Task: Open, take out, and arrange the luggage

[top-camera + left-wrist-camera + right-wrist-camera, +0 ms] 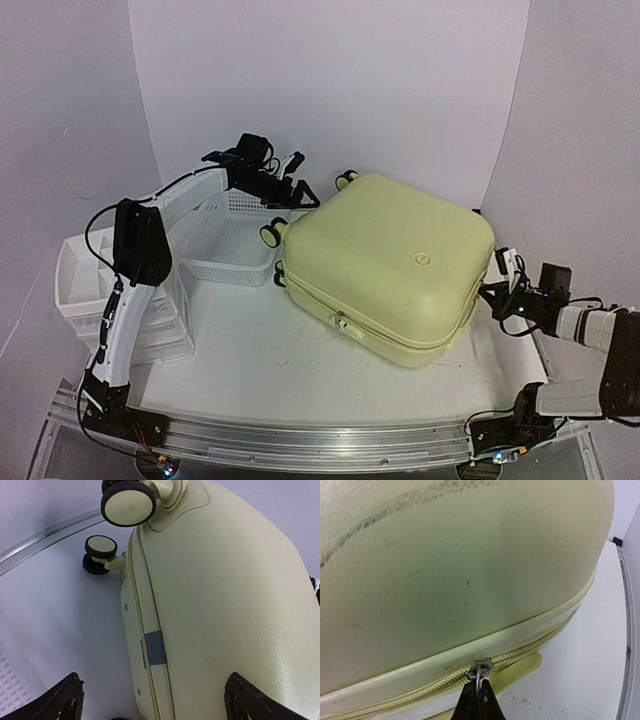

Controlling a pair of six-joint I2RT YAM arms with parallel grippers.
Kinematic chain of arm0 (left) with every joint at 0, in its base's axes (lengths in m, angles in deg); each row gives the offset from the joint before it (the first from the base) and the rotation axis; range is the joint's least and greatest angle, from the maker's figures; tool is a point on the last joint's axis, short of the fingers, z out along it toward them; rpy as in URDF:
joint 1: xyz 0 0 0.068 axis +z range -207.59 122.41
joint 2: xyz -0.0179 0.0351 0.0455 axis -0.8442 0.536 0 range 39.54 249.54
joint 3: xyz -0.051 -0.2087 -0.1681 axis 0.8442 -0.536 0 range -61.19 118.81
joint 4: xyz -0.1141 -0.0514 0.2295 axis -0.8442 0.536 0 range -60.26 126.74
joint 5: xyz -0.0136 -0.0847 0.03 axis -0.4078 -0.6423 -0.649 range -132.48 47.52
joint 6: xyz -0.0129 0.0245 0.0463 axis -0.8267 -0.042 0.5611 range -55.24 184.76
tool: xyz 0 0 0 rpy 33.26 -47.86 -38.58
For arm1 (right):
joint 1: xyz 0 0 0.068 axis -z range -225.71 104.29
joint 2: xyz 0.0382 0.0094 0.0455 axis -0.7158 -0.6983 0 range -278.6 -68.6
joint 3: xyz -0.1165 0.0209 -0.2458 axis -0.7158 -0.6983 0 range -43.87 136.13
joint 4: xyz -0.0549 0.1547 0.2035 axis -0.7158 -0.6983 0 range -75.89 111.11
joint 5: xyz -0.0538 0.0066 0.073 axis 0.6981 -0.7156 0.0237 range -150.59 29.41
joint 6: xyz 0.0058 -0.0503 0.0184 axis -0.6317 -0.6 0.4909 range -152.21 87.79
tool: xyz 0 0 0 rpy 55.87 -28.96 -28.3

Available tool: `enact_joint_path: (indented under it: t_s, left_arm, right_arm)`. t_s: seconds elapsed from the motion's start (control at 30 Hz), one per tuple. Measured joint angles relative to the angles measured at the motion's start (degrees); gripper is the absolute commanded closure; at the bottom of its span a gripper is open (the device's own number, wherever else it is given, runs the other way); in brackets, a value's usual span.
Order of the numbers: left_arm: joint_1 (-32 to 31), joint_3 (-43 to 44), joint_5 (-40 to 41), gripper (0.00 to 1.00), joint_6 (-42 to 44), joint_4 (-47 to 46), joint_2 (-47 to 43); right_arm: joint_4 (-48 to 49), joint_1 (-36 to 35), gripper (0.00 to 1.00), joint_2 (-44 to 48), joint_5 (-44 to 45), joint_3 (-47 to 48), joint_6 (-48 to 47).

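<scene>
**Top view.** The suitcase (385,265) lies flat on the white tabletop (260,360), from the middle towards the right edge, with its wheels turned to the far-left corner. Both shells are together, so the suitcase is closed. The left hand (295,190) hovers above the wheeled end, near the far edge. The right hand (490,290) meets the side of the suitcase that faces the right edge. A white mesh basket (235,245) stands just beside the wheeled end. A white drawer unit (80,280) stands at the left edge. Plain white walls enclose the far and side edges, and a metal rail (300,440) runs along the near edge.

**Left wrist view.** The left hand's fingers (60,700) stand wide apart and hold nothing. The seam side of the suitcase and two wheels (129,502) lie below them.

**Right wrist view.** The right hand's fingers are pressed together on the metal zipper pull (479,671). The zipper (420,692) shows meshed teeth along its whole visible run.

**Progress.** The task appears to be at its first step. The pull is gripped, but no open section of zipper is visible. Left to do:

1. Run the zipper around the shell.
2. Lift the lid.
3. Take out the contents.
4. Arrange them.

The contents are hidden.
</scene>
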Motion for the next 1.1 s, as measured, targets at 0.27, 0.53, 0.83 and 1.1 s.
enact_joint_path:
  t_s: [0.27,0.53,0.83,1.1]
  left_arm:
    - [-2.2,-11.2,5.2,0.02,7.4,-1.2,-8.3]
    - [-7.9,-16.7,12.2,0.05,10.0,2.3,-19.7]
    - [-25.7,-13.6,20.7,0.36,14.0,2.3,-21.8]
    - [-28.7,-10.2,20.0,0.42,14.1,0.9,-14.5]
  right_arm:
    - [-22.9,0.0,1.00,-1.6,6.8,11.8,2.8]
    - [-26.9,0.3,1.00,-1.6,6.4,13.1,3.8]
    - [-28.9,0.3,1.00,-1.3,6.8,13.6,3.8]
    - [-29.9,2.8,1.00,-3.4,3.8,15.0,4.0]
